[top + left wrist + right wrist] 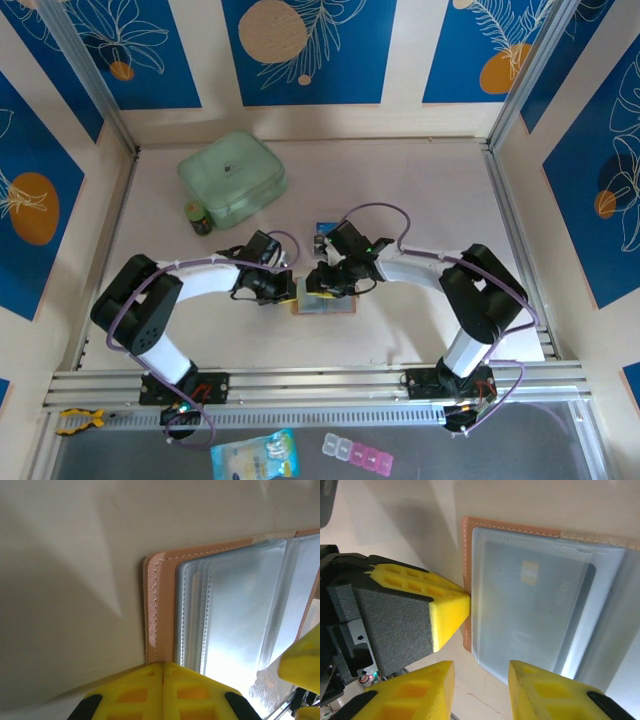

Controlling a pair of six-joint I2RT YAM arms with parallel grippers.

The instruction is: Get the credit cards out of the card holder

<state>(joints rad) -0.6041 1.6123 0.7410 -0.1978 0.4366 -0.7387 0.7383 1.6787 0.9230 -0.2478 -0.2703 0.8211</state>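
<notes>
Fingers of the right gripper (481, 682) stand parted and empty, just short of the open card holder (466, 580). A dark credit card (530, 610) lies in its clear sleeve straight ahead, long axis seemingly pointing away. Alongside, the left gripper (163, 680), closed tight, presses the holder's leather edge.

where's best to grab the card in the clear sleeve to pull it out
Probably the credit card's short end farthest from the card holder's stitched edge, approached from that side: it lies flat in the sleeve, and the left gripper pins the stitched side.
</notes>
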